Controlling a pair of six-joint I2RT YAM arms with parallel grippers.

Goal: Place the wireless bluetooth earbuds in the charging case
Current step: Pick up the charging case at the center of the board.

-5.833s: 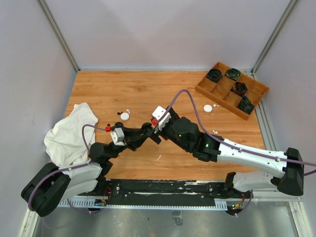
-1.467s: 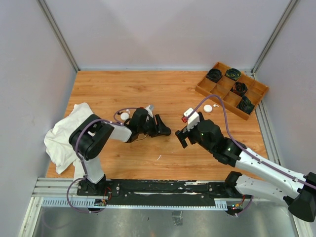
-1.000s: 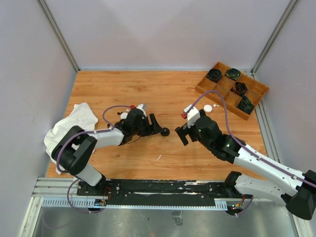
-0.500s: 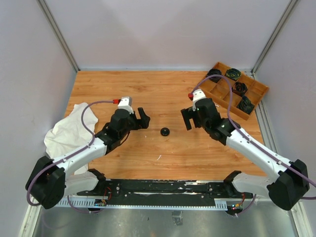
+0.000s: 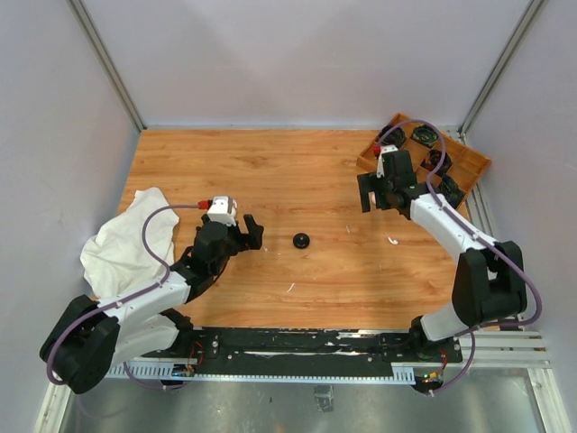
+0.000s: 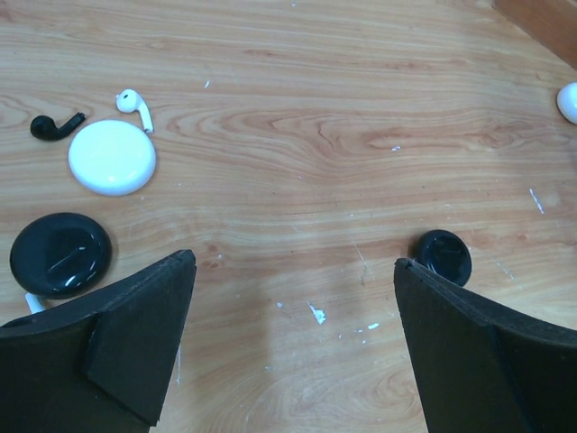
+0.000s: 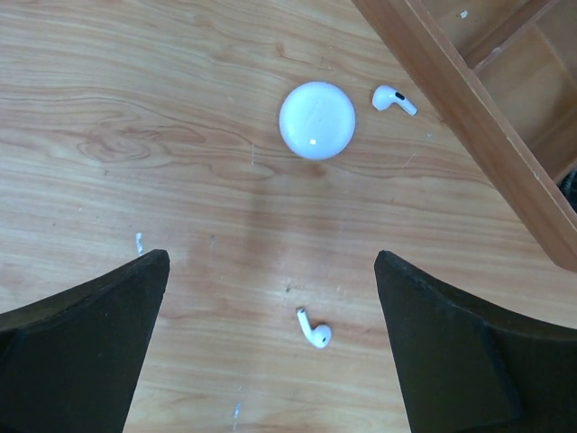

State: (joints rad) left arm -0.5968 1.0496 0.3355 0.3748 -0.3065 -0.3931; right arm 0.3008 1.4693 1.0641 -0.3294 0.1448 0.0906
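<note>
Hovering over the tabletop (image 6: 361, 81), your left gripper (image 6: 295, 263) stands spread wide and empty. A white earbud (image 6: 133, 104) and a black earbud (image 6: 52, 125) lie loose just beside the white case (image 6: 112, 158). Your right gripper (image 7: 270, 259) is likewise spread and empty. A stray earbud (image 7: 315, 332) and a further earbud (image 7: 393, 98) lie near the second case (image 7: 316, 120).

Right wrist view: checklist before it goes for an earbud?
1. right gripper open and empty: ok.
2. near white earbud lying free, nothing touching it: ok.
3. white case open to take an earbud: not ok, smooth top, looks shut.
4. far white earbud with finger room beside the wooden tray: cannot tell.
5. left gripper out of the way: ok, open and far off in the top view.
</note>
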